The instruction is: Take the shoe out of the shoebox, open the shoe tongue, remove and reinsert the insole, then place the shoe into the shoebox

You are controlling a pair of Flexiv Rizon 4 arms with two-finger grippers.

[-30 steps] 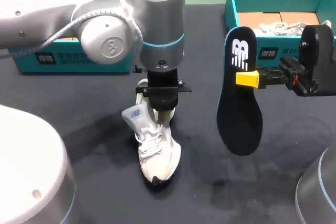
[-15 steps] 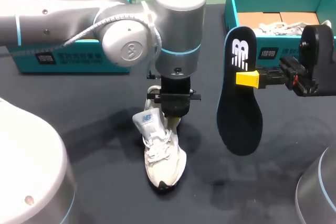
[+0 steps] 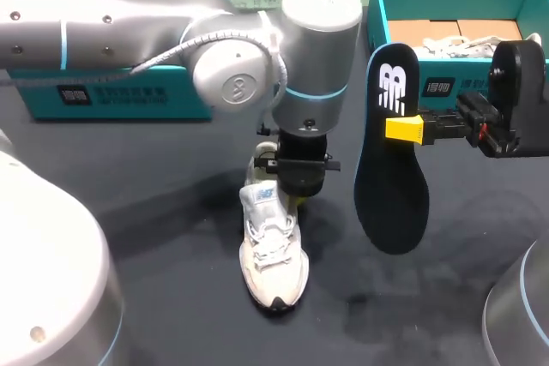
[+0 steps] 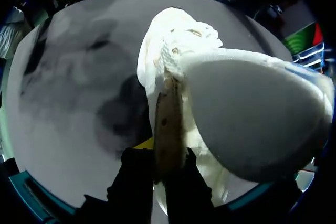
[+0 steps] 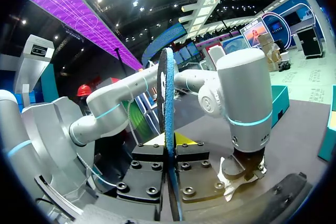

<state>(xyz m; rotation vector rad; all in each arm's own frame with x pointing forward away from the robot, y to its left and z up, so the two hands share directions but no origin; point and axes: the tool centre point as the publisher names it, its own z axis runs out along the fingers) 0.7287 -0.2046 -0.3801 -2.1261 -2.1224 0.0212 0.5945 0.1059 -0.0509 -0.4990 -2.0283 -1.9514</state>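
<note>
1 white shoe [image 3: 274, 250] stands on the dark bench [image 3: 154, 177] just below the middle of the head view, toe toward the lower edge. Its tongue [image 3: 260, 195] is pulled up and leans toward the left of the frame.

The left arm [image 3: 129, 23] comes in from the upper left and hangs straight down over the shoe's heel end. The left claw [image 3: 296, 193] is clamped on the shoe's rear. In the left wrist view, the left claw [image 4: 167, 153] has its 2 fingers pressed against either side of a thin brownish edge of the shoe [image 4: 157, 51]. The raised tongue [image 4: 252, 114] bulks large right beside them (only 1 yellow tip shows there).

The right claw [image 3: 403, 129] reaches in from the right edge and grips 1 dark insole [image 3: 390, 160]. It holds the insole upright in the air at centre right, well apart from the shoe, with a white mark on its upper half. From the right wrist, the insole [image 5: 169, 103] is seen edge-on, pinched between the 2 black finger blocks of the right claw [image 5: 169, 167].

2 teal boxes sit along the top edge. The open shoebox [image 3: 386, 27] at upper right has brown card and something pale inside. A second teal box [image 3: 120, 96] at upper left is partly hidden by the left arm.
</note>
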